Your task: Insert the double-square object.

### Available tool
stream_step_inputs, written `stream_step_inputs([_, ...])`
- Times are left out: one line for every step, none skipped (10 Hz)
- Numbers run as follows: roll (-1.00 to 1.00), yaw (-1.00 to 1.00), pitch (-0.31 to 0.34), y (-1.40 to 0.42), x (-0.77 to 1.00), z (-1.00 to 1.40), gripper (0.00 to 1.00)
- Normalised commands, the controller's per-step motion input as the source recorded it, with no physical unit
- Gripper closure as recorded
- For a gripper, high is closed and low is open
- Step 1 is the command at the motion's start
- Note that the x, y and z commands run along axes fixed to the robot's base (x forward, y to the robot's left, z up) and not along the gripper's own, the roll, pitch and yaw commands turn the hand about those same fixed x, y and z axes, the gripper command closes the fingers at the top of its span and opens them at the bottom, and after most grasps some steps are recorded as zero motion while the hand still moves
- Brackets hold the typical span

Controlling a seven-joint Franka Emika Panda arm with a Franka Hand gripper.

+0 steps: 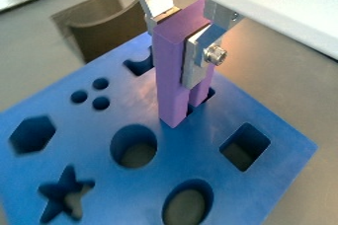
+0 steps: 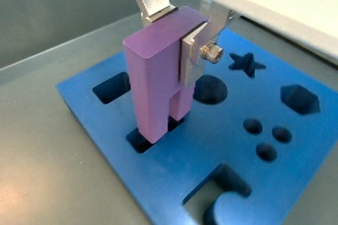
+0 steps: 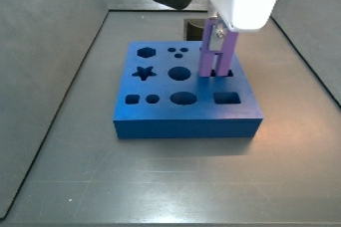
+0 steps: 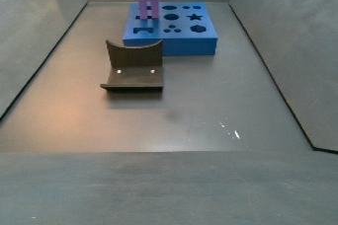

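The double-square object (image 1: 179, 71) is a light-purple peg that stands upright, and its lower end is on top of the blue block (image 1: 79, 135), not yet in its slots. My gripper (image 1: 181, 34) is shut on the peg's upper part, one silver finger on each side. The peg (image 2: 152, 81), the gripper (image 2: 179, 32) and the block (image 2: 297, 170) show from different angles in the two wrist views. In both side views the peg (image 3: 217, 52) (image 4: 145, 2) rises from the block (image 3: 186, 126) (image 4: 199, 43) near one edge, under the gripper (image 3: 217, 30).
The block has several other holes: star, hexagon, circle, oval, square, arch and three small round ones. The dark fixture (image 4: 132, 71) stands on the grey floor beside the block and shows in a wrist view (image 1: 99, 27). Grey walls ring the floor.
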Motion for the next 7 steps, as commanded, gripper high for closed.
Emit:
stream_step_inputs([0.07,-0.29,0.026,0.02,0.13,-0.22,1.0])
stream_step_inputs([0.02,-0.13,0.0,0.09,0.0,-0.19,1.0])
stream_step_inputs([-0.01,-0.38,0.0,0.0,0.09,-0.42,1.0])
stream_step_inputs([0.0,-0.26,0.0,0.0,0.11,-0.45,1.0])
stream_step_inputs([-0.02,-0.23,0.0,0.0,0.0,-0.45,1.0])
stream_step_inputs([-0.08,-0.33,0.0,0.0,0.0,-0.41,1.0])
stream_step_inputs([0.0,-0.05,0.0,0.0,0.0,-0.39,1.0])
